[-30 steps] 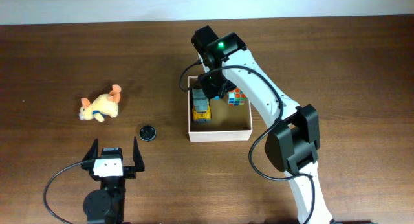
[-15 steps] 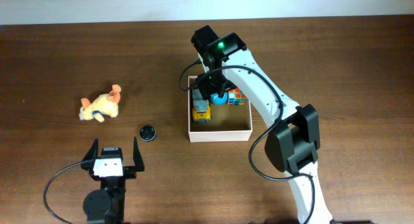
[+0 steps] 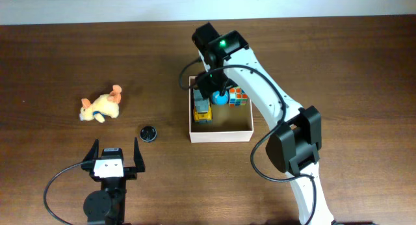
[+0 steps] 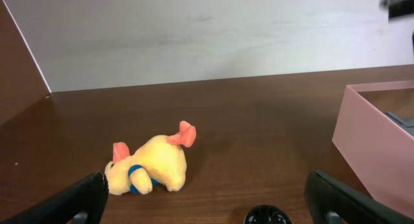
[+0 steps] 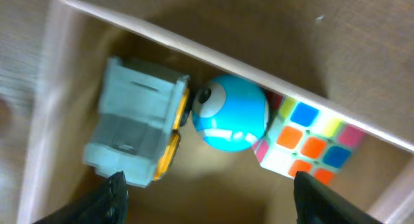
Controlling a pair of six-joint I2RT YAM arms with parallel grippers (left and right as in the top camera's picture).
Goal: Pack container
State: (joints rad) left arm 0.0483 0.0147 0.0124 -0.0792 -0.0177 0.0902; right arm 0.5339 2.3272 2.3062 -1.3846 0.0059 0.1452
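The container (image 3: 221,135) is a square white-walled box with a tan inside, at the table's middle. In it lie a grey-and-yellow toy truck (image 3: 203,111), a blue ball (image 3: 221,98) and a colour cube (image 3: 238,97). The right wrist view shows the truck (image 5: 136,130), the ball (image 5: 233,114) and the cube (image 5: 310,140) close below. My right gripper (image 5: 210,198) is open and empty over the box's far part. My left gripper (image 4: 207,198) is open and empty near the front left. A yellow plush dog (image 3: 101,106) lies on the table at the left, also in the left wrist view (image 4: 152,166).
A small black round cap (image 3: 149,132) lies between the plush and the box, also in the left wrist view (image 4: 268,216). The box wall (image 4: 372,143) shows at the right of that view. A pale wall runs along the table's far edge.
The blue ball has come into view in the box between truck and cube. My right gripper has lifted slightly off it. The left arm has not moved.
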